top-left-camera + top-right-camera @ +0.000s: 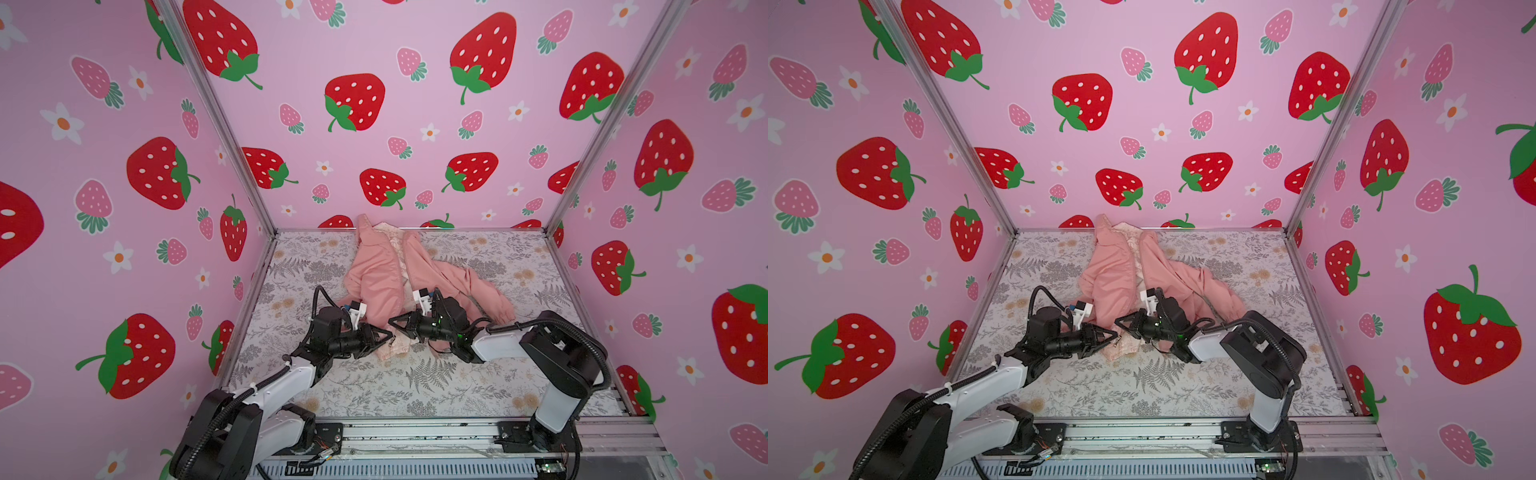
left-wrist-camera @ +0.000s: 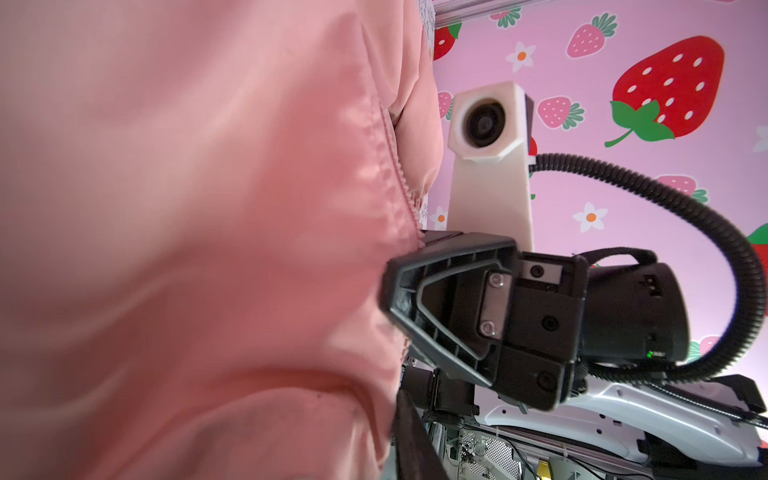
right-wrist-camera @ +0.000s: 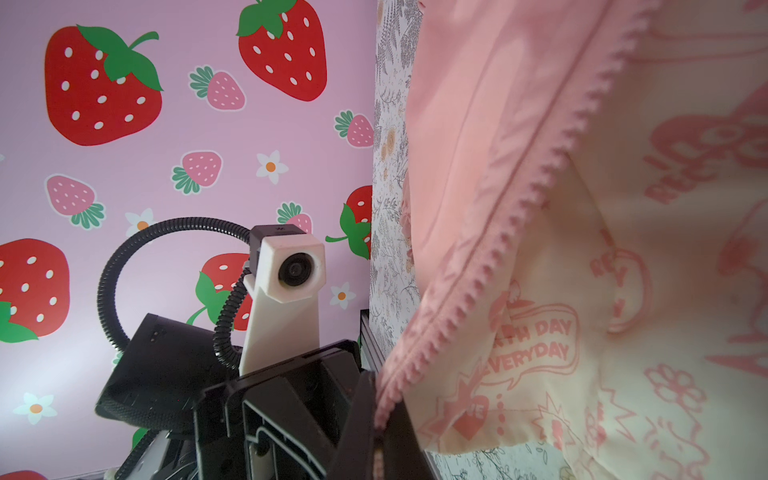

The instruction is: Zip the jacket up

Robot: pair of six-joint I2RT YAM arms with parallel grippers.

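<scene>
Floral-print tabletop (image 1: 415, 386) holds the salmon-pink hooded child's jacket (image 1: 382, 282) lying unzipped mid-table, hem toward the arms; right gripper (image 1: 394, 322) is clamped on the pink zipper edge (image 3: 540, 195) at the hem, presumably to tension it, while left gripper (image 1: 384, 336) sits at the opposite panel's hem, grip unclear.

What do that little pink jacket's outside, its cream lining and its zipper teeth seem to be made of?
Salmon-pink jacket shell: probably a thin woven synthetic like nylon, given its soft sheen and fine creases.
Cream printed lining: looks like matte, light woven cloth, with light passing through.
Pink zipper teeth: likely moulded plastic, chunky and colour-matched.
</scene>
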